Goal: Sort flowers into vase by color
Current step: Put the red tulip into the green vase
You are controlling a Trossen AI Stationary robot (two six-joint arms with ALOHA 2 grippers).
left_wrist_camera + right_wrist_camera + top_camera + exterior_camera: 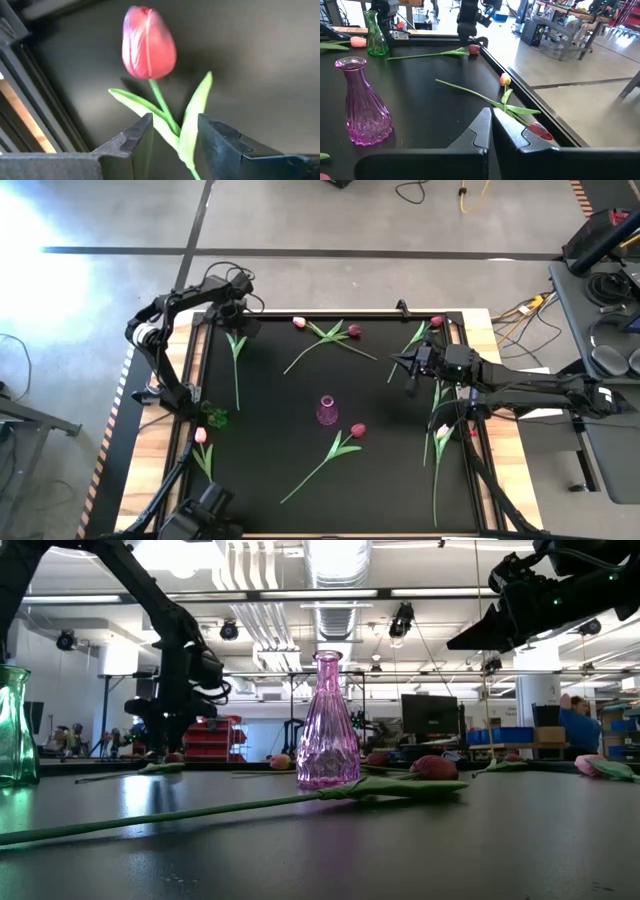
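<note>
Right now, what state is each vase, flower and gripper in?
Pink vase: upright, empty, mid-table.
Green vase: upright at the table's left edge, nothing seen in it.
Red tulip: lying on the table, stem between the left gripper's fingers.
Other tulips: lying scattered on the table.
Left gripper: open around the red tulip's stem.
Right gripper: shut, empty, above the table.

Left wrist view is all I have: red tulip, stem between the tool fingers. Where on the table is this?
Observer: Far left corner of the table. The left tool is open over the red tulip there.
Operator: Vases?
Observer: The green vase is at the left edge and the pink vase is mid-table.
Operator: Right arm?
Observer: The right tool is shut, holding nothing, above the table's right half.
</note>
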